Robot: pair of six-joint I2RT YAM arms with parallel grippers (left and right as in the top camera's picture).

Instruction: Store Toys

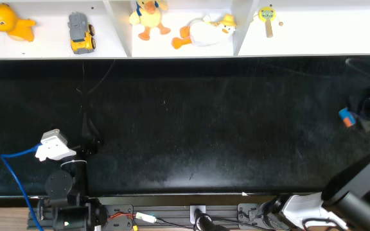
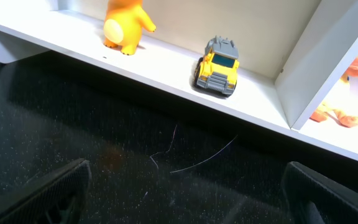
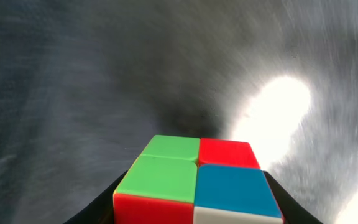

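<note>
Nearest the bases, the left gripper (image 2: pixel 188 190) sat over the black table (image 1: pixel 204 128), its fingers spread wide with nothing between them. Toward the table's right side, the right gripper (image 1: pixel 352 115) was clamped on a multicoloured cube (image 3: pixel 197 180) (green, red and blue squares facing its camera) over the tabletop. Farthest off, the white shelf (image 1: pixel 121 32) held an orange duck toy (image 1: pixel 10 22) and a yellow truck (image 1: pixel 81 33) in its left compartment. A yellow plush duck (image 1: pixel 149 18) and a white plush duck (image 1: pixel 204 31) lay in the middle one, a small rattle (image 1: pixel 266 18) in the right.
</note>
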